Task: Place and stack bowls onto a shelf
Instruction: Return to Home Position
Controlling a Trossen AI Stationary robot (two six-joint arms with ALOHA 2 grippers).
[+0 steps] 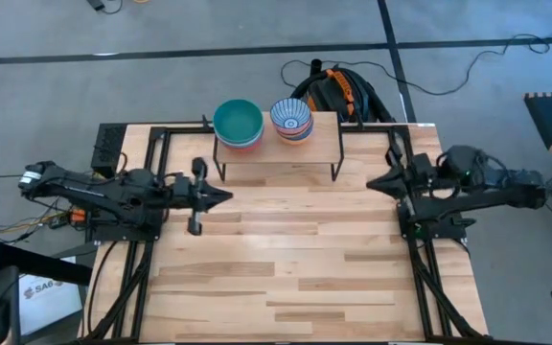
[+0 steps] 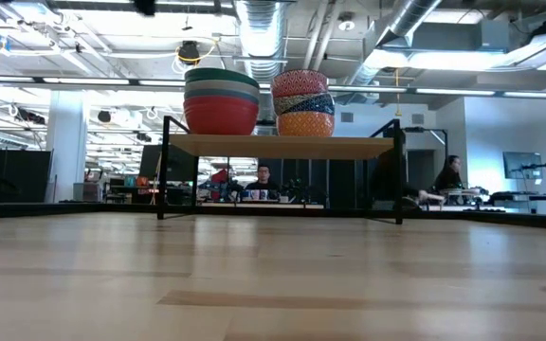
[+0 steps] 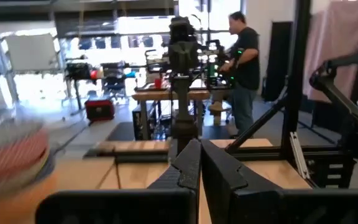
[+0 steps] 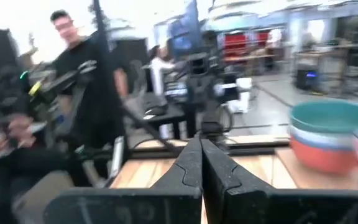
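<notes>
The shelf (image 1: 278,144) stands near the table's far edge on thin black legs. On its plank rest two stacks of bowls: a teal-topped stack (image 1: 238,123) (image 2: 221,100) with an orange-red bowl at its base, and a patterned stack (image 1: 291,119) (image 2: 302,102) topped blue-and-white from above. My left gripper (image 1: 226,196) (image 3: 200,163) is shut and points toward the table's right, near the shelf's left legs. My right gripper (image 1: 372,182) (image 4: 201,155) is shut and points left, by the shelf's right legs. Neither touches anything.
Black frame rails (image 1: 151,163) run along both sides of the table. An orange and black object (image 1: 338,91) lies on the floor behind the shelf. People stand at benches beyond the table (image 3: 244,68) (image 4: 79,81). Bare slatted tabletop (image 1: 286,268) stretches from the shelf to the near edge.
</notes>
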